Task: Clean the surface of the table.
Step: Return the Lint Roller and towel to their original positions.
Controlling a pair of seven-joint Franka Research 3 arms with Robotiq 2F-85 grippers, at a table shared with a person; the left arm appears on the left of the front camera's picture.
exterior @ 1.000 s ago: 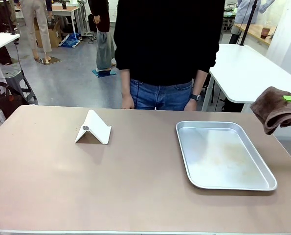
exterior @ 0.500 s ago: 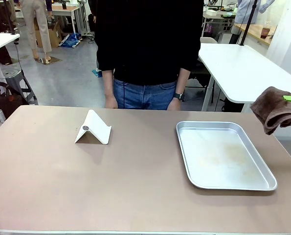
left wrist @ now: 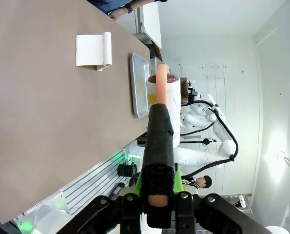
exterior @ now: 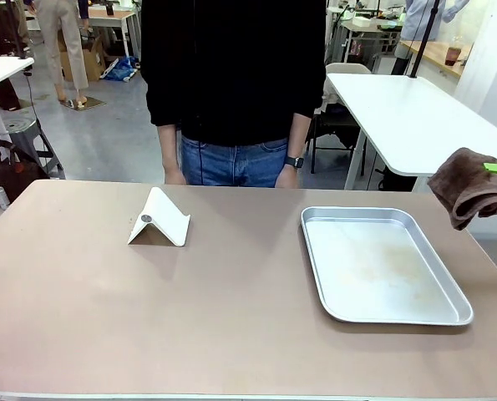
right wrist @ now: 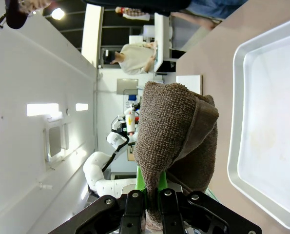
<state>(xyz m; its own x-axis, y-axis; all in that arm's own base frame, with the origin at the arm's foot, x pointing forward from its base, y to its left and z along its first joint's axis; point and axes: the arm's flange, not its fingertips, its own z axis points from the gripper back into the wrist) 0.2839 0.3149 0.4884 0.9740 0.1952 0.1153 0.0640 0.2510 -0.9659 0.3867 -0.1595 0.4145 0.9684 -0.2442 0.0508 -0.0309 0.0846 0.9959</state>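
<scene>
The table [exterior: 106,317] spans the front view, with a white folded stand [exterior: 159,219] toward its far left part and a silver tray [exterior: 382,266] by its right edge, both probably in the way of wiping. The left gripper [left wrist: 158,187] clamps a black-handled tool [left wrist: 159,141] whose far end carries a white cylinder [left wrist: 171,105], so it is apparently a roller. Off the right edge, the right gripper [right wrist: 152,195] pinches a brown towel [exterior: 469,185], apparently held ready; folds hide its fingertips.
</scene>
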